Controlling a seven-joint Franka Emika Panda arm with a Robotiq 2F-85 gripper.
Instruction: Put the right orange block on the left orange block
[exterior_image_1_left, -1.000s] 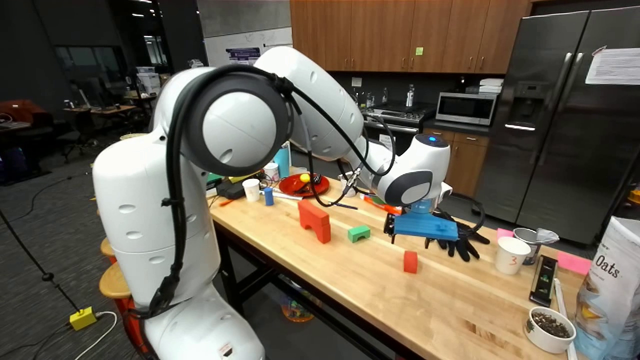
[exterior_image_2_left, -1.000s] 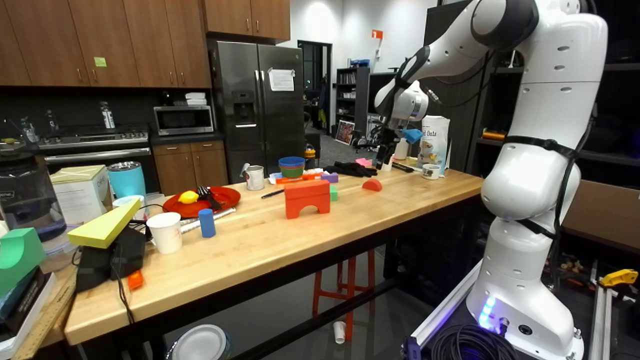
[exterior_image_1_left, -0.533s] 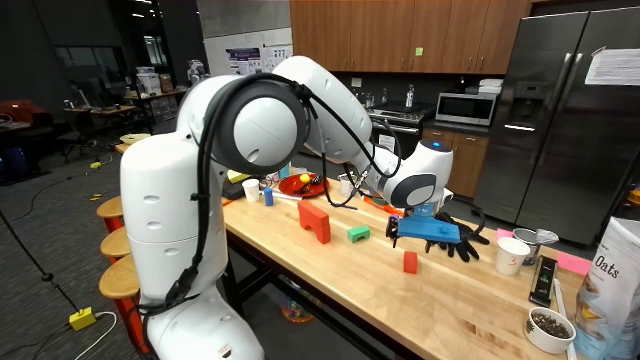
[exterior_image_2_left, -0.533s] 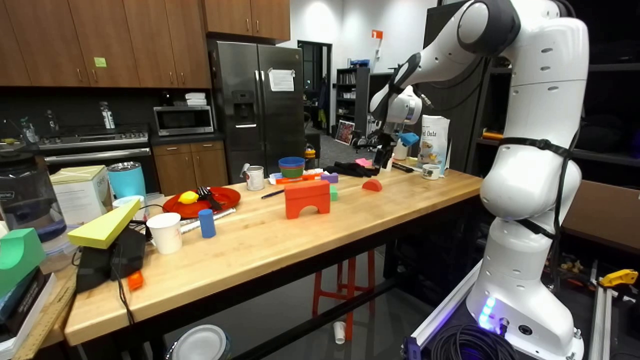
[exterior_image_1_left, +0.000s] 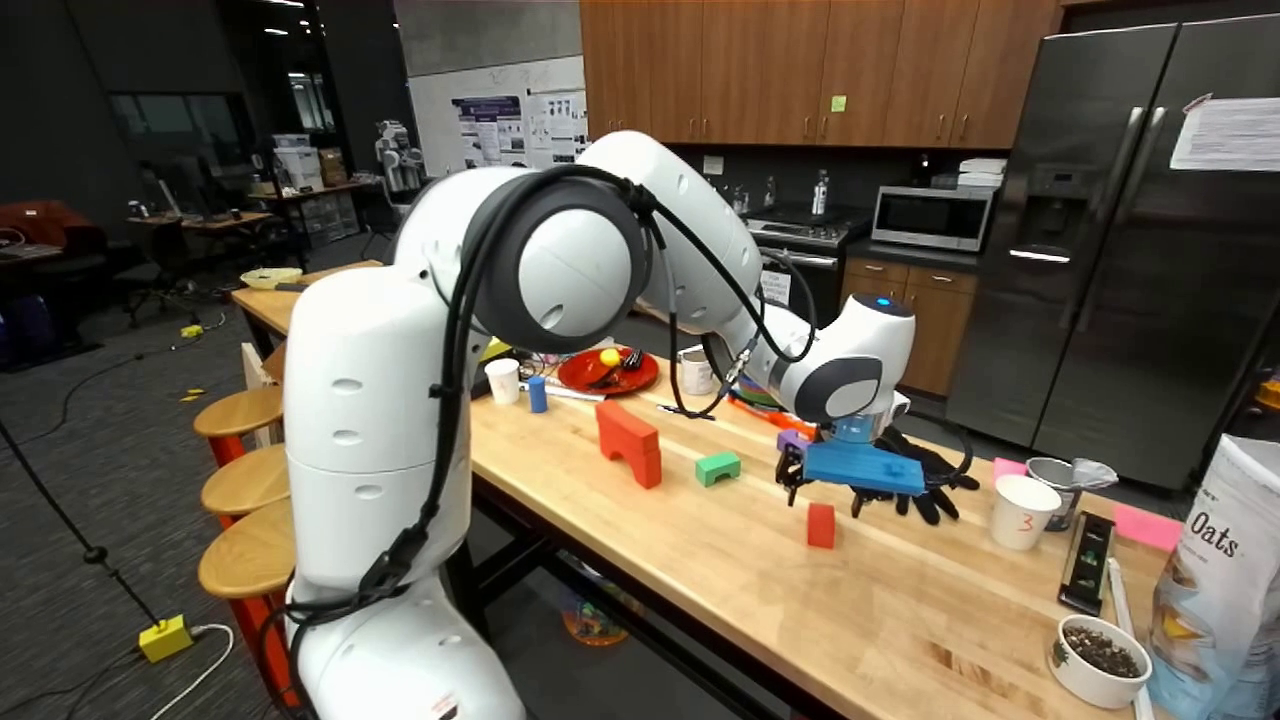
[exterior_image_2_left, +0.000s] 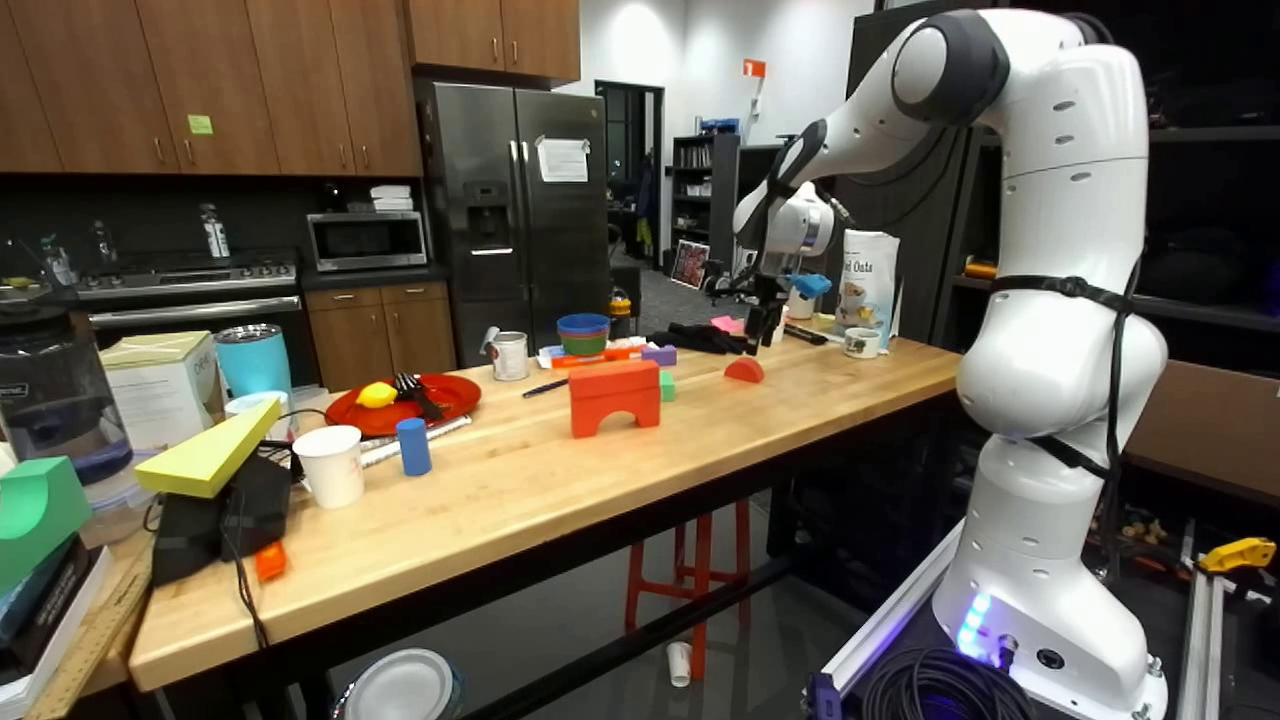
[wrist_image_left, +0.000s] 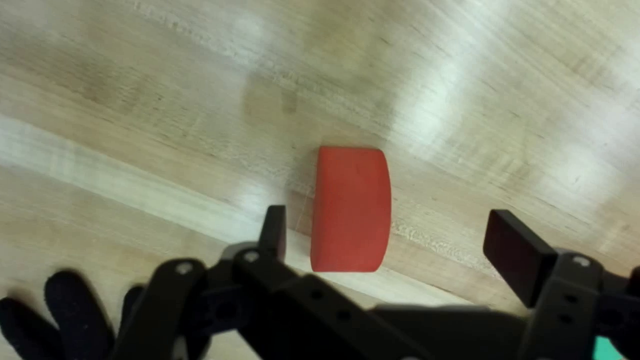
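The right orange block (exterior_image_1_left: 821, 525) is small and orange-red, with a half-round profile in an exterior view (exterior_image_2_left: 744, 371). It lies on the table. In the wrist view the block (wrist_image_left: 351, 210) shows between the finger lines, nearer the left finger, with bare table on both sides. The left orange block (exterior_image_1_left: 629, 441) is a larger upright orange-red block with an arch cut in its underside; it also stands in an exterior view (exterior_image_2_left: 615, 392). My gripper (wrist_image_left: 387, 225) is open and empty, above and close to the small block, not visibly touching it.
A green block (exterior_image_1_left: 717, 467) stands between the two orange blocks. A black glove (exterior_image_1_left: 925, 480) and a purple block (exterior_image_1_left: 793, 440) lie behind the gripper. A red plate (exterior_image_2_left: 455, 397), blue cylinder (exterior_image_2_left: 413, 446) and white cup (exterior_image_2_left: 331, 466) stand toward one end of the table (exterior_image_2_left: 520, 500).
My gripper has moved down toward the small orange block and slightly across, staying open. The arm has lowered with it. The blocks have not moved.
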